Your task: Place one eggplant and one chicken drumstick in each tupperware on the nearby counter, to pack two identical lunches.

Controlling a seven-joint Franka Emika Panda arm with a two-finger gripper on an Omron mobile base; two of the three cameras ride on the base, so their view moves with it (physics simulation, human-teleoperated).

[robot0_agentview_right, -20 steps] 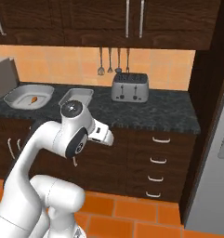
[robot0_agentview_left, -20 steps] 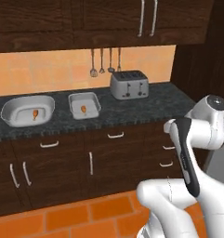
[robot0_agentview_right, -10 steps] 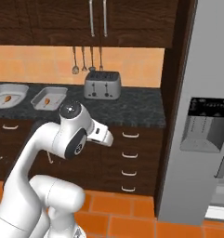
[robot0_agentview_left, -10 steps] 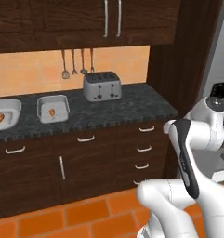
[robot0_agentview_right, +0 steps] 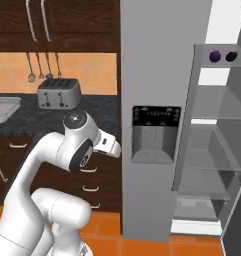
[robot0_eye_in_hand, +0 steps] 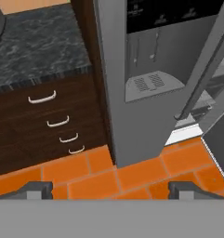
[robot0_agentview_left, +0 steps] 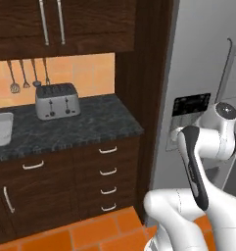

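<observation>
Two small glossy dark-purple eggplants sit on the open fridge's top shelf, at 1 o'clock. Two-finger gripper spread wide, empty, over orange floor tiles

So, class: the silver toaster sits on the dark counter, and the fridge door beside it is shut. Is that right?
Not quite. The toaster does sit on the counter, but the fridge door stands open; the right base view shows the shelves inside.

Your desk is dark speckled stone over brown drawers. A silver toaster stands on it near the back wall. At its far left edge a pale grey tray sits with something orange inside. On the open fridge's top shelf lie two small dark ovals.
</observation>
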